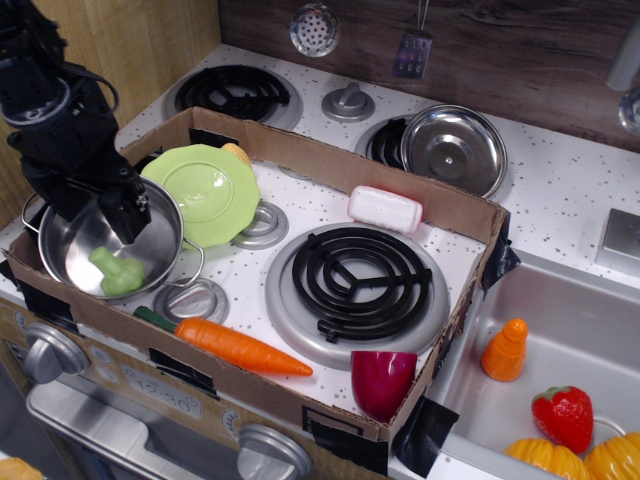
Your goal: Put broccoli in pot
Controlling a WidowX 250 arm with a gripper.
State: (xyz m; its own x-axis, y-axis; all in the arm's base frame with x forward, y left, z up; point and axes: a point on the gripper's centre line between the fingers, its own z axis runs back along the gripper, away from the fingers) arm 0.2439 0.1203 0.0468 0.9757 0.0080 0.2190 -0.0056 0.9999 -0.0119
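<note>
Steel pot [75,262]: seated at the left end of the cardboard tray [300,155], directly under the gripper; two thin loop handles are seen, one at the left rim and one at the right.
Gripper [128,216]: black, hung over the pot's upper half; the fingertips are seen parted, with nothing clamped between them.
Gripper contact: no touch with the broccoli is seen; whether the fingers brush the pot's inner wall cannot be told.
Broccoli [118,273]: light green, laid on the pot's floor just below and in front of the fingertips, apart from them.
Green plate [205,193]: placed just right of the gripper, its edge overlapped by the pot's rim.
Carrot [235,346]: laid below and to the right of the gripper, along the tray's front wall.
Black burner coil [358,278]: set well to the gripper's right.
White soap-like block [385,209]: seen beyond the coil, further right.
Purple cup [382,381]: stood at the tray's far front corner from the gripper.
</note>
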